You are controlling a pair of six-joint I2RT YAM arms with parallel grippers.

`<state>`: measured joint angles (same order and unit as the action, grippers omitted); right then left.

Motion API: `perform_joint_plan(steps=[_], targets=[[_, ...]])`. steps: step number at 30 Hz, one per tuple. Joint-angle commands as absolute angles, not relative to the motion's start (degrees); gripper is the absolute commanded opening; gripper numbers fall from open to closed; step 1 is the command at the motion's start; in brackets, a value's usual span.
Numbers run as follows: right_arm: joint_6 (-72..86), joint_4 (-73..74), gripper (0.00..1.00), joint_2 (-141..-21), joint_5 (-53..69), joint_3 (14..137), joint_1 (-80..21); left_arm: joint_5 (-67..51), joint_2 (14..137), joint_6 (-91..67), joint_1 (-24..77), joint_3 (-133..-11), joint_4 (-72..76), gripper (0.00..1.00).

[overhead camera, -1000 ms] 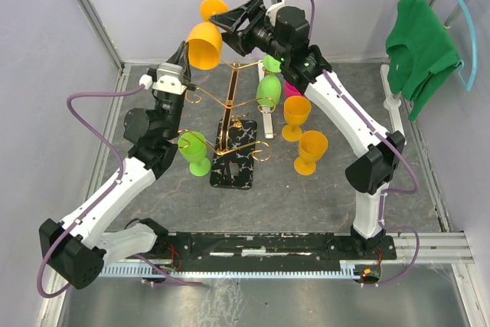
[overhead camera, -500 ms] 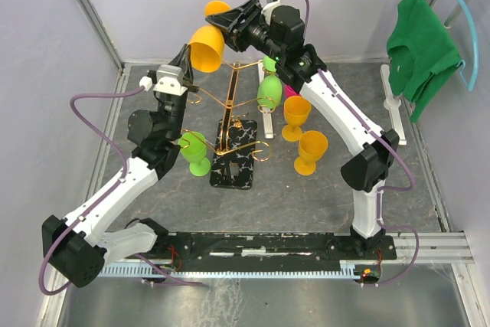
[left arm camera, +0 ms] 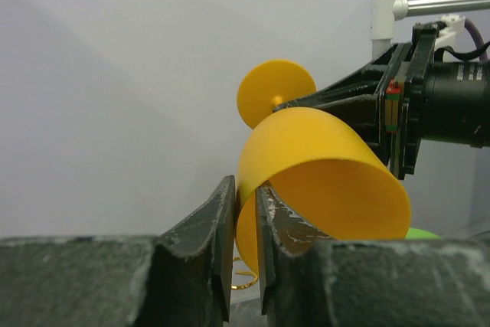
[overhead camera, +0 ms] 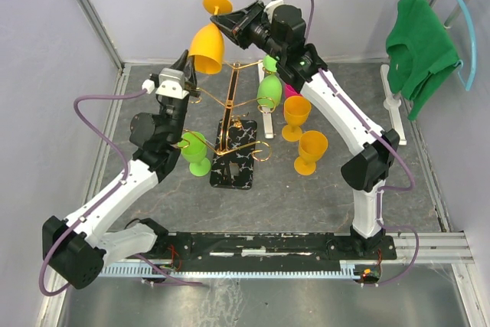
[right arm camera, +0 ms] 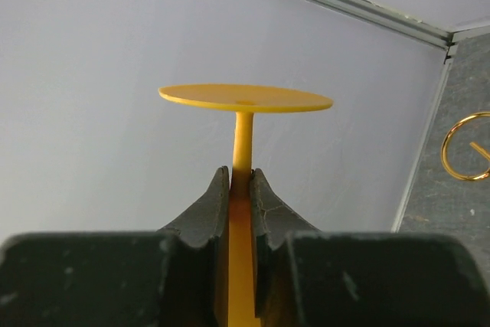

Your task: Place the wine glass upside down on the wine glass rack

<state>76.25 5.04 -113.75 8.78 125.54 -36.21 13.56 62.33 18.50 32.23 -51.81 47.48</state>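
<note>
An orange wine glass [overhead camera: 208, 44] hangs in the air above the rack, bowl mouth down and left, foot [overhead camera: 217, 1] up. My right gripper [overhead camera: 227, 19] is shut on its stem, just under the round foot [right arm camera: 245, 97], with the stem filling the gap at the right gripper [right arm camera: 241, 178]. My left gripper [overhead camera: 190, 65] straddles the bowl's rim [left arm camera: 321, 151]. The left gripper [left arm camera: 245, 189] has one finger inside and one outside, jaws a narrow gap apart. The gold wine glass rack [overhead camera: 230, 89] stands below on its black marbled base [overhead camera: 239, 160].
One green glass hangs on the rack, and one stands left of it. Two orange glasses [overhead camera: 297, 112] [overhead camera: 311, 147] stand right of it, a pink object [overhead camera: 292, 91] behind. A white pole stand [overhead camera: 394, 101] with a green cloth [overhead camera: 419, 36] is far right. Walls enclose the back.
The right jaws closed onto the stem. The glass tipped so its foot points higher. The left jaws eased slightly apart at the rim.
</note>
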Motion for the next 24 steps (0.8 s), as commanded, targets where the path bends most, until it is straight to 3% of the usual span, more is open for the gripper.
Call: perform_joint_plan(steps=[1,14,20,24], targets=[[68.51,3.42,0.06,-111.91,10.31,127.05,-37.83,12.02,59.60,14.01,32.65,-50.07,45.73,0.26],[42.23,6.33,0.01,-108.12,-0.63,130.95,-36.62,12.64,50.54,11.68,32.71,-42.77,35.13,0.56],[24.99,7.52,0.00,-99.57,-4.79,123.43,-35.61,16.42,49.26,11.47,32.70,-45.46,28.50,0.65],[13.74,11.01,0.01,-91.18,-8.78,113.89,-35.48,22.37,53.24,9.95,32.53,-53.05,21.02,0.77]])
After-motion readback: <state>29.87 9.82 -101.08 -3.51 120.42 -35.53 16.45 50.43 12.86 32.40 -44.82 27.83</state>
